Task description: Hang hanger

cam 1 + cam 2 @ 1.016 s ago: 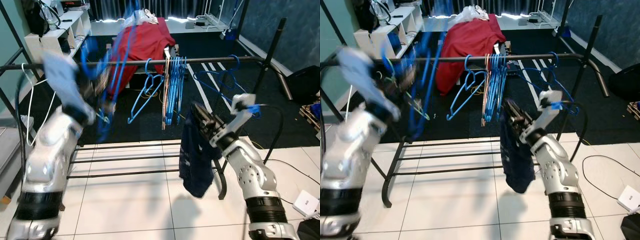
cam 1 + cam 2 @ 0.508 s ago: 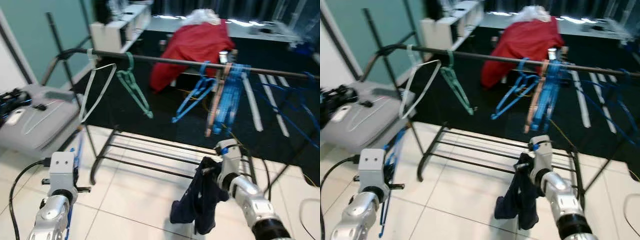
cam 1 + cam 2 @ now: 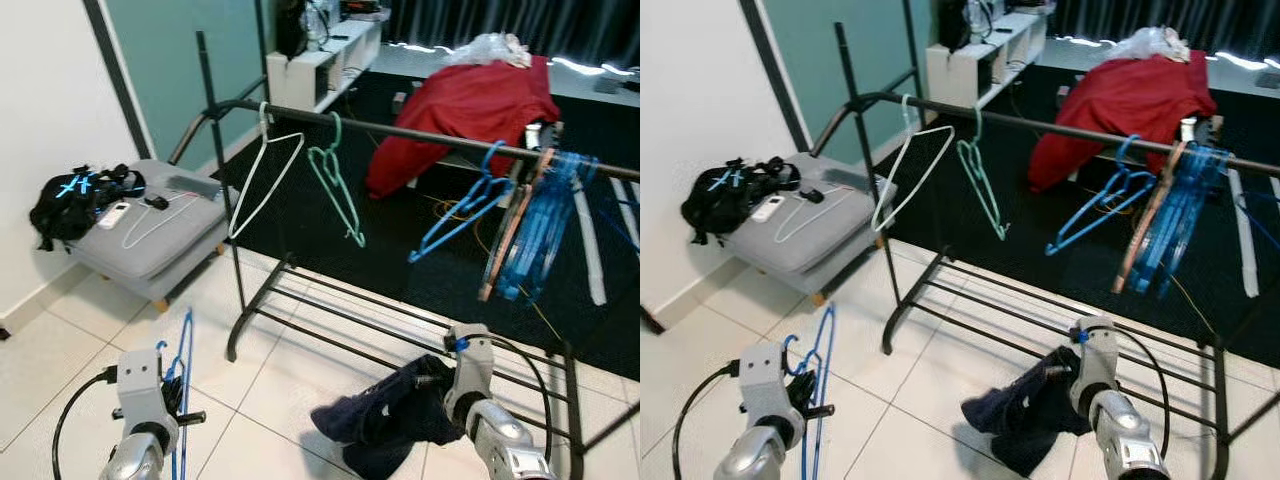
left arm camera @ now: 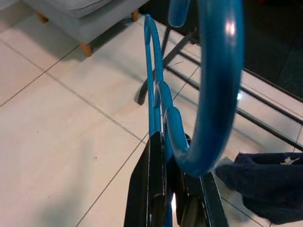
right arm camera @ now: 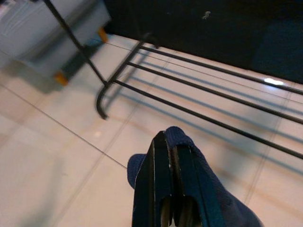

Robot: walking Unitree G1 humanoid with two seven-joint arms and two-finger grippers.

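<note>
Left hand (image 4: 165, 208) low over the floor tiles, pinching a blue hanger (image 4: 208, 85). Right hand (image 5: 165, 189) clamped on dark navy cloth (image 3: 385, 425) beside the rack (image 3: 400, 130).

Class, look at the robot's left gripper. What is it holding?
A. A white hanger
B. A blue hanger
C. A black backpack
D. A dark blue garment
B. The left gripper has its fingers shut on the blue hanger, whose hook curves up just beyond them; the dark blue garment is in the right gripper instead.
</note>
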